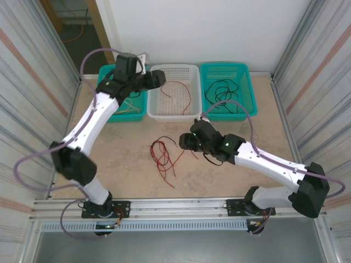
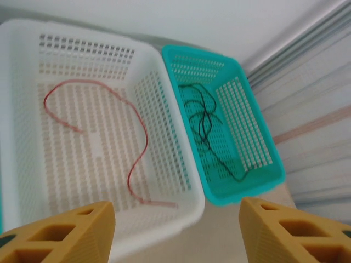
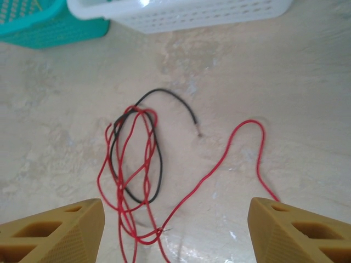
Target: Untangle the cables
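A tangle of red and black cables (image 1: pixel 163 156) (image 3: pixel 134 164) lies on the table in front of the baskets. My right gripper (image 1: pixel 184 141) (image 3: pixel 175 230) hovers just right of the tangle. It is open, and a loose red strand on the table runs under the gap between its fingers (image 3: pixel 55 233). My left gripper (image 1: pixel 160 79) (image 2: pixel 176 230) is open and holds nothing, above the near left rim of the white basket (image 1: pixel 192 112) (image 2: pixel 181 216). A single red cable (image 1: pixel 178 93) (image 2: pixel 137 142) lies curled in that basket.
A teal basket (image 1: pixel 249 82) (image 2: pixel 274 175) at the back right holds black cables (image 1: pixel 222 93) (image 2: pixel 205 120). Another teal basket (image 1: pixel 104 74) at the back left holds pale yellow cables (image 1: pixel 129 105), partly under my left arm. Corrugated walls close both sides.
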`<state>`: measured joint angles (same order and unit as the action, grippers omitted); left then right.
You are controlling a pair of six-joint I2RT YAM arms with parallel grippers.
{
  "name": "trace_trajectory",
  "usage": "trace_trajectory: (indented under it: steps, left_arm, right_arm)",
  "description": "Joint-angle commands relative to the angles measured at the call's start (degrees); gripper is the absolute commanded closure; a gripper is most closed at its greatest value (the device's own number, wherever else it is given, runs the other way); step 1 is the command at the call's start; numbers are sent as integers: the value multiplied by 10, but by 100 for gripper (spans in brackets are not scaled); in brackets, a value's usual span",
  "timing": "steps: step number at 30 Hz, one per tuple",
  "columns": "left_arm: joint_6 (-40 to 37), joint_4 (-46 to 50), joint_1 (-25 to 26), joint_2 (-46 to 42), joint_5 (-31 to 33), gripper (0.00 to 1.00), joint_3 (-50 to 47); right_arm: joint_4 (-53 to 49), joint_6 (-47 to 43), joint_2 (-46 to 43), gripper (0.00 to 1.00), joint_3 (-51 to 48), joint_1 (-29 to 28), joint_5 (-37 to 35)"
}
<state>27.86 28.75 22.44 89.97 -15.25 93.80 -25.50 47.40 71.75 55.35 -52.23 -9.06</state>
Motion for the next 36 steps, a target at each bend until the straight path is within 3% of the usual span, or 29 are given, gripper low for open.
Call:
trace_trajectory:
  steps: [1,7,11,16,23,32,36]
  left_arm:
    - [-4,-6,-4,-112,7,39,-110]
    - [19,36,-4,-282,12,43,-325]
    - [45,45,-4,-355,12,44,-409]
    - [74,40,-4,-372,-3,46,-451]
    - [88,9,-3,-363,-9,49,-460]
    - [111,-24,24,-360,-14,52,-498]
    - [116,-39,30,-359,-18,52,-502]
  right_arm:
    - [17,-35,46,33,30,6,68]
    - [18,-51,138,40,69,-15,119]
    - [17,-67,185,43,96,-38,142]
    - [-14,-87,239,47,131,-67,125]
    - [-23,-80,267,52,135,-60,106]
    - [-14,-77,287,78,141,-57,107]
    - [-27,-81,271,96,153,-57,97]
